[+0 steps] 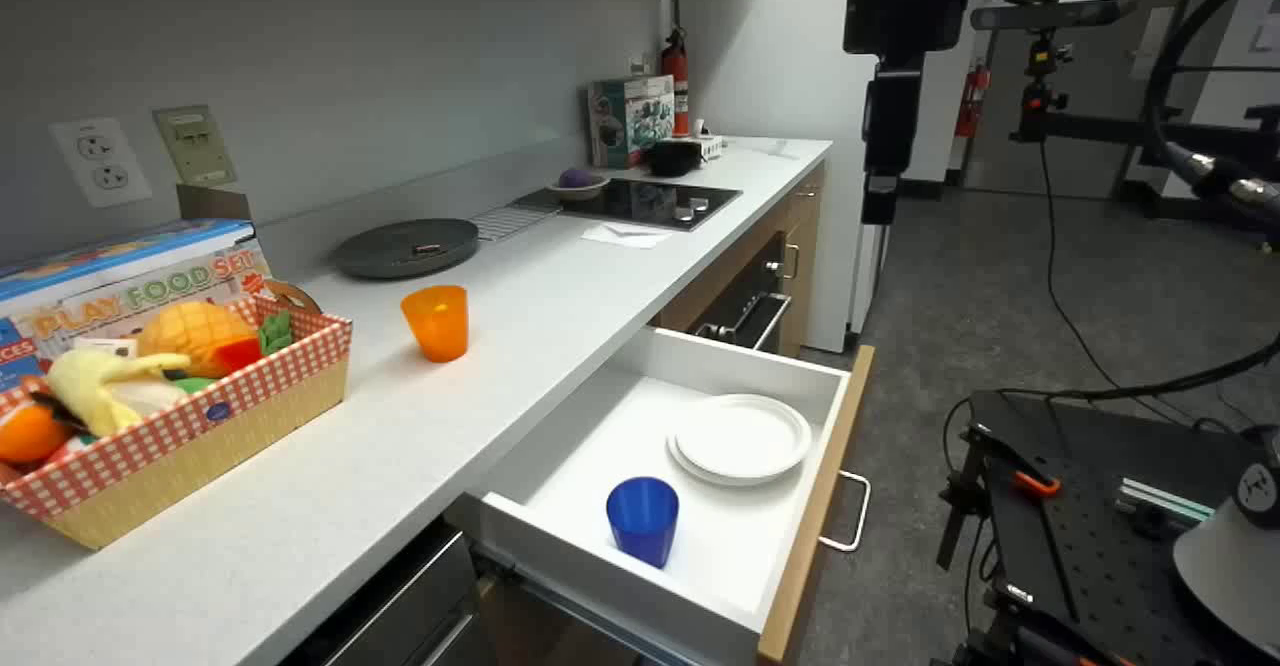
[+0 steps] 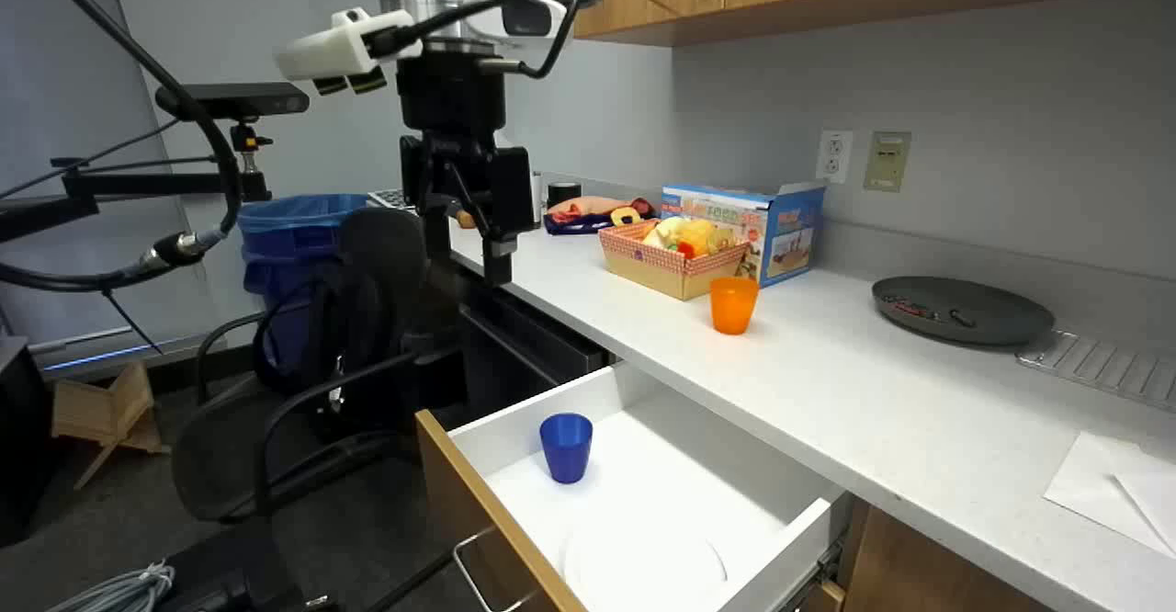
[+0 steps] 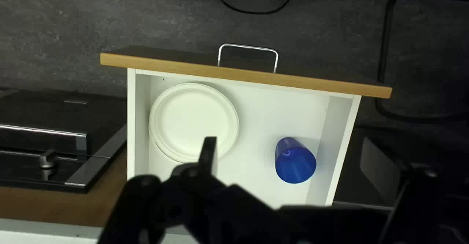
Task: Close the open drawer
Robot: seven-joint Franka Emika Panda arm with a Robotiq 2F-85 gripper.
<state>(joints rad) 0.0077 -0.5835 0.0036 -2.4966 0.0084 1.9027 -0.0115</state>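
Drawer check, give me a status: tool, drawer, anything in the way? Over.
Tool up high, open, holding nothing. Drawer open, not yet closed. Blue cup and white plates inside; nothing seen blocking its slide.

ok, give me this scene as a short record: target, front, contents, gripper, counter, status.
target: drawer, pulled open
front: light wooden front panel with a metal bar handle
contents: upright blue cup; stacked white plates; cup and plates apart
gripper: gripper open, nothing held, clear of the drawer
counter: on the counter, an upright orange cup, a basket of toy food, a dark round pan
status: drawer not yet closed
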